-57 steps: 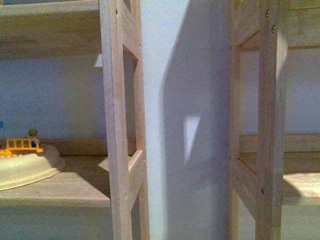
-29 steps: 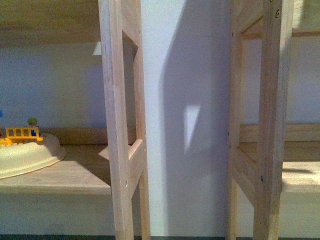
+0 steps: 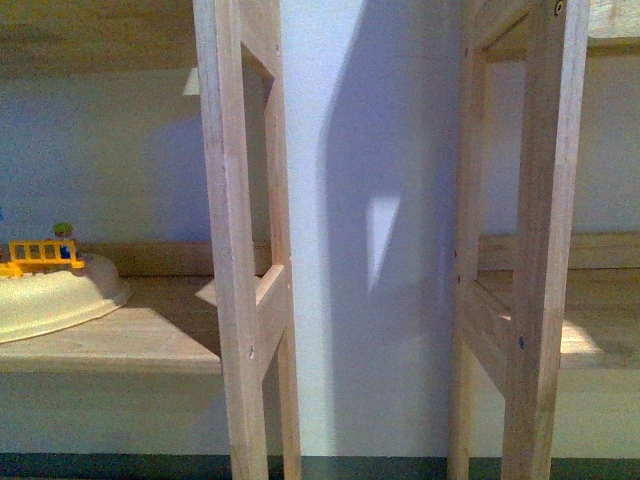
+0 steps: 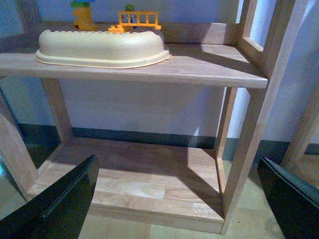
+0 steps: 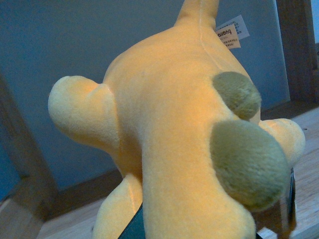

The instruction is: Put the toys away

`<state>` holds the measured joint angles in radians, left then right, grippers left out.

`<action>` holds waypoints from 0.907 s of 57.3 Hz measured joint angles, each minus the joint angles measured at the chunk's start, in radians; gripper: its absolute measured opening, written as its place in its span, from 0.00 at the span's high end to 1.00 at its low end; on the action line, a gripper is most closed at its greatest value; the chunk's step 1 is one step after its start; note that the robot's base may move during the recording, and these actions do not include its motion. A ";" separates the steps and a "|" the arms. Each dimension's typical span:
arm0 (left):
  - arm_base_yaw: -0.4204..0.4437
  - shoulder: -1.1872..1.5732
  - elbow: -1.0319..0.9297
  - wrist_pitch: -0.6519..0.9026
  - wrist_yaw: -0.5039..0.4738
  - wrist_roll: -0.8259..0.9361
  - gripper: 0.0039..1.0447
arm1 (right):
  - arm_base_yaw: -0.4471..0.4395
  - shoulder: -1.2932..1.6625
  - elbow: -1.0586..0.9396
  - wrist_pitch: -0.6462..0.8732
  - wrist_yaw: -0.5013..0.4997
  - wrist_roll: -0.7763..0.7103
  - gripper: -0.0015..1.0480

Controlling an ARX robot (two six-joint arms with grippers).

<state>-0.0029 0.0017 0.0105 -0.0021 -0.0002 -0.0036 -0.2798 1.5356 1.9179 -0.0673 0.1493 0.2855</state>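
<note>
Plush toy (image 5: 169,144), orange-yellow with olive patches, fills my right wrist view above a wooden shelf; its white tag (image 5: 230,33) reads partly "uong". Whether my right jaws clamp it, I cannot tell. My left gripper (image 4: 174,199) hangs spread apart before a shelf (image 4: 209,67) bearing a cream playset (image 4: 99,47).

Small sewn-in tag (image 5: 230,34) on the orange-yellow plush animal (image 5: 184,134), orange part printed with letters like "auong", remaining print too small to read
</note>
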 joint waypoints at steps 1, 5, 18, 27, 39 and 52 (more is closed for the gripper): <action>0.000 0.000 0.000 0.000 0.000 0.000 0.06 | 0.000 0.011 0.011 -0.004 -0.005 0.006 0.93; 0.000 0.000 0.000 0.000 0.000 0.000 0.06 | 0.000 0.062 0.069 -0.033 -0.035 0.029 0.93; 0.000 0.000 0.000 0.000 0.000 0.000 0.06 | 0.058 0.181 0.206 -0.085 -0.045 0.042 0.93; 0.000 0.000 0.000 0.000 0.000 0.000 0.06 | 0.129 0.217 0.246 -0.092 -0.042 0.042 0.93; 0.000 0.000 0.000 0.000 0.000 0.000 0.06 | 0.203 0.259 0.278 -0.092 -0.041 0.049 0.93; 0.000 0.000 0.000 0.000 0.000 0.000 0.06 | 0.207 0.293 0.278 -0.071 -0.048 0.076 0.93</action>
<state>-0.0029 0.0017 0.0105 -0.0021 -0.0002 -0.0036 -0.0731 1.8282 2.1960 -0.1379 0.1013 0.3614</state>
